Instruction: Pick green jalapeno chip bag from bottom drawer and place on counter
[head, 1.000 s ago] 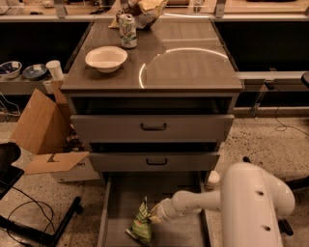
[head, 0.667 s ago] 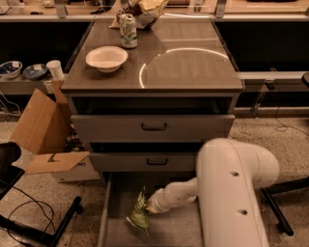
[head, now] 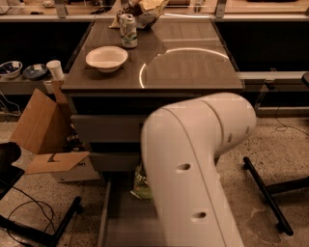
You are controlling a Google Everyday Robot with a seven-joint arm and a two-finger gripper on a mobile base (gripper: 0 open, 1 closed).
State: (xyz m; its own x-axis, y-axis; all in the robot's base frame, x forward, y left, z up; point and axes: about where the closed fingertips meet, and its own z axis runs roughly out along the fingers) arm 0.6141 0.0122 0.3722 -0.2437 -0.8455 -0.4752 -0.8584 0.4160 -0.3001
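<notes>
Swung across the view, the bulky white robot arm now hides the gripper, so its grip cannot be told, beside the small glossy green jalapeno chip bag, higher above the grey metal bottom drawer; raise it vertically before crossing to the glossy grey-brown counter.

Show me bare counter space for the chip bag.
The counter is bare across its right half, right of the white bowl. The back left is crowded: soda can, tan bag. The gripper is hidden behind the arm, near the bottom drawer.
</notes>
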